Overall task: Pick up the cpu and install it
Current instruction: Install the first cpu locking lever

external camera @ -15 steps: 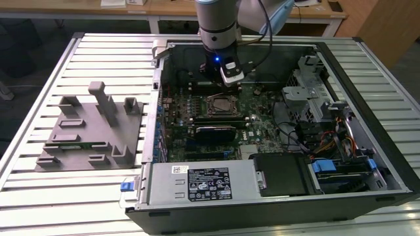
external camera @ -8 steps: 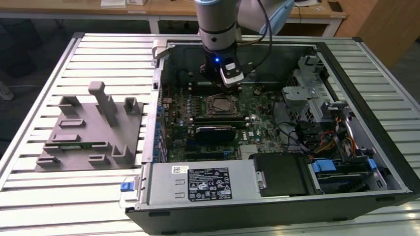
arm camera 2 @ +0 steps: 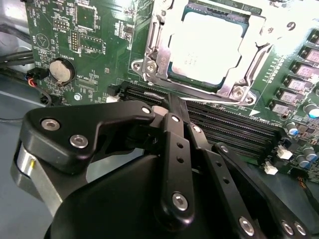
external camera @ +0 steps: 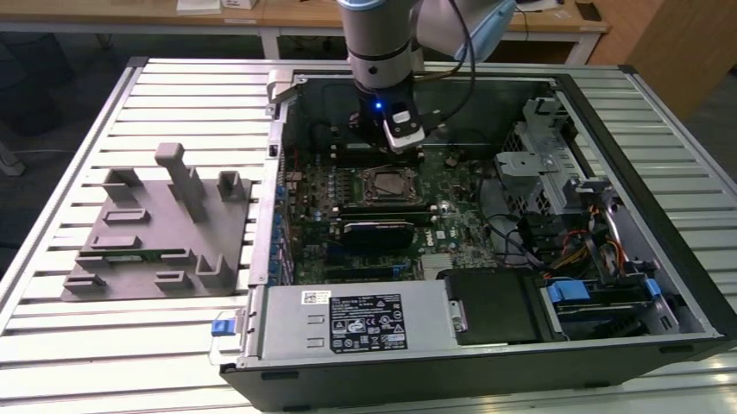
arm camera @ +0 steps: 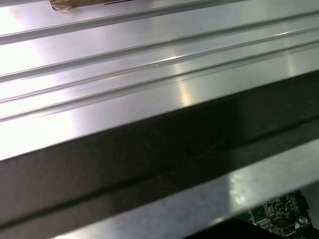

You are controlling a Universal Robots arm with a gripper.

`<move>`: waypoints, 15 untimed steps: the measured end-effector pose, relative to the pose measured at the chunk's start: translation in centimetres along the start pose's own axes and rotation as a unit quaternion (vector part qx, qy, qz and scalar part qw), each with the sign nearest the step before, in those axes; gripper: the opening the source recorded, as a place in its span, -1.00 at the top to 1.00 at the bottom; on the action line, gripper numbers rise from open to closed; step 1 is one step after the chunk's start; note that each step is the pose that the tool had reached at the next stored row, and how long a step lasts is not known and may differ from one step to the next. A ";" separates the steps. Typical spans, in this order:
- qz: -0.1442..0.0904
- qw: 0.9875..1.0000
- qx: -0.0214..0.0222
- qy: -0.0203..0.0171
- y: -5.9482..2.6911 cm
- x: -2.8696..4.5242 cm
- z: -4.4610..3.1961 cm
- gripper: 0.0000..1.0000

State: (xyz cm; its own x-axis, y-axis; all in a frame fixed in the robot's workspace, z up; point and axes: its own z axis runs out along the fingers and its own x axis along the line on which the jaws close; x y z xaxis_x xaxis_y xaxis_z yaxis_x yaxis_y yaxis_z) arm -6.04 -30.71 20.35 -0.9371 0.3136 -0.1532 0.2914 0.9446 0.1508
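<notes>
cpu (arm camera 2: 207,47) already seated in motherboard socket (arm camera 2: 149,64), frame around it. Gripper (arm camera 2: 172,107) hovers just beside socket, fingers closed, empty, apparently done placing.

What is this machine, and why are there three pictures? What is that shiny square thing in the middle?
That is a robot arm. On its end sits a gripper, which works like a hand. It hangs over an open computer case that lies on a ribbed metal table.

The exterior view comes from a camera standing apart from the arm. The two wrist views come from cameras riding on the arm.

The shiny square is the cpu, the computer's brain. In the second wrist view it lies inside its metal-framed socket on the green motherboard, with the gripper's black links below.

Beside the case sits a grey tray.
</notes>
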 end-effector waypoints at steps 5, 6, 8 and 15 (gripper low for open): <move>0.001 1.000 0.000 0.000 0.00 0.06 0.17 0.79; 0.001 1.000 0.000 0.000 -0.01 0.07 0.23 0.79; 0.001 1.000 0.001 0.000 -0.04 0.09 0.39 0.79; 0.001 1.000 0.002 -0.001 -0.11 0.16 0.83 0.79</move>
State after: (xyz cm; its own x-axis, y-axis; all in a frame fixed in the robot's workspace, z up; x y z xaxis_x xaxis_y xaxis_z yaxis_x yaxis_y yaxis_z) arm -6.07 -30.68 19.50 -0.9363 0.3152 -0.1547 0.2936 0.9445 0.1473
